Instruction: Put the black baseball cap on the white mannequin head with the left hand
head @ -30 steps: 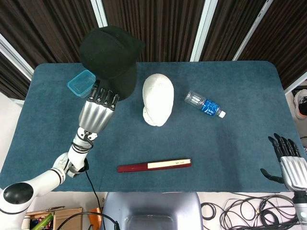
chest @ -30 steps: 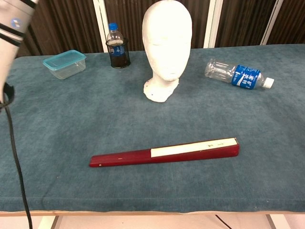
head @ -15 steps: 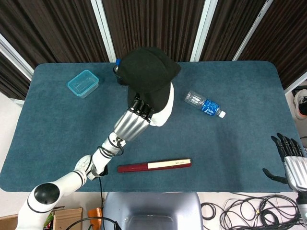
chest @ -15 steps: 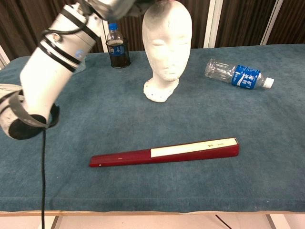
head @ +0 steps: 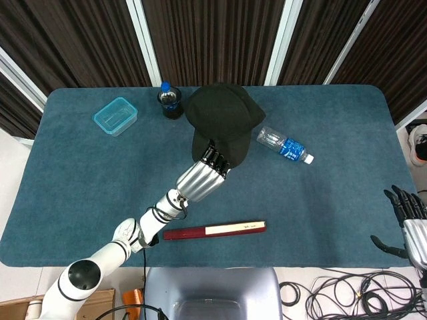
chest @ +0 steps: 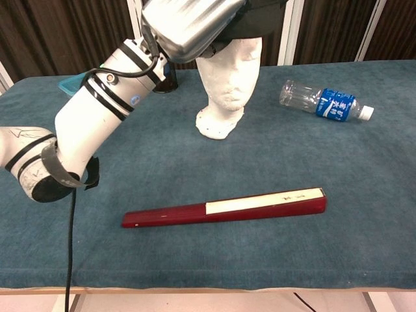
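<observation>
The black baseball cap (head: pixel 221 121) lies over the top of the white mannequin head (chest: pixel 229 88), hiding it in the head view. In the chest view the cap's rim (chest: pixel 250 25) covers the head's crown and its face shows below. My left hand (head: pixel 203 175) grips the cap's near edge, and its silver back (chest: pixel 188 26) fills the top of the chest view. My right hand (head: pixel 412 227) hangs open past the table's right front corner, holding nothing.
A dark cola bottle (head: pixel 169 101) stands just left of the mannequin head. A teal lidded box (head: pixel 115 115) sits at the back left. A clear water bottle (head: pixel 285 145) lies on its side to the right. A red folded fan (head: pixel 215 230) lies near the front edge.
My left hand has carried the cap from the back left to the right and lowered it over the mannequin head. The right hand has stayed about where it was.
</observation>
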Motion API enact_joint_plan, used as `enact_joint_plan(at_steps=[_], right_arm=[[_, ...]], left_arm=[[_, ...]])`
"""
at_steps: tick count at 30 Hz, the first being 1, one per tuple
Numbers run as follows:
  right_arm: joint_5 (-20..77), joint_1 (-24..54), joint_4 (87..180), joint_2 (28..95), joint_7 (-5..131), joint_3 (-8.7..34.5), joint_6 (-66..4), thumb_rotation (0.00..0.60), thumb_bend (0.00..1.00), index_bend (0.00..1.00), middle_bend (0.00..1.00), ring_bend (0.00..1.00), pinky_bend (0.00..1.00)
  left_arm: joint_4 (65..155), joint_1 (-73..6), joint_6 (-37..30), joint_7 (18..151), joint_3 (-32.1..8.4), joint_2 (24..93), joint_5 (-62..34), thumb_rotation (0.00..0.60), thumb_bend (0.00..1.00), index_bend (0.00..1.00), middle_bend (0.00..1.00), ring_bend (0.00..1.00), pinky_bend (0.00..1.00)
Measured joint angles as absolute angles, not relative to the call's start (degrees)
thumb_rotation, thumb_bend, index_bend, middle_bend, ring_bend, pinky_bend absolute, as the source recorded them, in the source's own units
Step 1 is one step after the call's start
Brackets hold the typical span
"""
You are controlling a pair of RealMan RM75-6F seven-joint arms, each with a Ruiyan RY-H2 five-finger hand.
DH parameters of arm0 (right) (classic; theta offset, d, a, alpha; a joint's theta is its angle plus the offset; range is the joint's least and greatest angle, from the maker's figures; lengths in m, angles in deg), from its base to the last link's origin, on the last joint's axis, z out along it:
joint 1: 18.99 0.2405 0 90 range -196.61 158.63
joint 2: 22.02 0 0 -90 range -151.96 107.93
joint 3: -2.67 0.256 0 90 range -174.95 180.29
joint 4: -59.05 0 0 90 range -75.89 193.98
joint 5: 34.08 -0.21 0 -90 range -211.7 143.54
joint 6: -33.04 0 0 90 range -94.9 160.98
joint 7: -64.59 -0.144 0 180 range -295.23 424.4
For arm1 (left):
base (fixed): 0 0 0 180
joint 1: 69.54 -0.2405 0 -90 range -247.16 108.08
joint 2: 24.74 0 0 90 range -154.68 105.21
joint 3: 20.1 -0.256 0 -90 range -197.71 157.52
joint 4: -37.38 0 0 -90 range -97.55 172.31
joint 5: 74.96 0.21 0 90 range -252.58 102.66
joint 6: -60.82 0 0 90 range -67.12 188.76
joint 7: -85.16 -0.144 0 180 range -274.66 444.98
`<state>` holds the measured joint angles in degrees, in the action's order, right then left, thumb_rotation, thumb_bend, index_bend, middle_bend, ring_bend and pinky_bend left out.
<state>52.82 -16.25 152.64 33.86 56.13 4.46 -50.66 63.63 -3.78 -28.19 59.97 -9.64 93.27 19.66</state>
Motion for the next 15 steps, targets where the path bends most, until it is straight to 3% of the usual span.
enact_joint_plan(at_steps=[3, 7, 15], right_arm=[[52.77, -16.26, 152.6, 33.88, 56.08, 4.49, -50.69, 0.6, 0.12, 0.0, 0.0, 0.0, 0.0], [52.84, -16.09, 152.71, 33.99, 56.55, 4.41, -50.29, 0.6, 0.12, 0.0, 0.0, 0.0, 0.0], [52.45, -15.82, 153.07, 34.3, 57.73, 4.45, -49.63, 0.6, 0.12, 0.0, 0.0, 0.0, 0.0]], left_arm=[[63.09, -4.08, -28.57, 60.56, -9.91, 93.56, 19.63, 0.6, 0.47, 0.68, 0.73, 0.61, 0.4], [62.94, -5.21, -27.94, 62.0, -10.22, 93.44, 18.98, 0.6, 0.34, 0.38, 0.49, 0.46, 0.37], [66.73, -6.54, -28.33, 61.78, -11.76, 91.95, 19.53, 0.6, 0.27, 0.19, 0.24, 0.26, 0.32]])
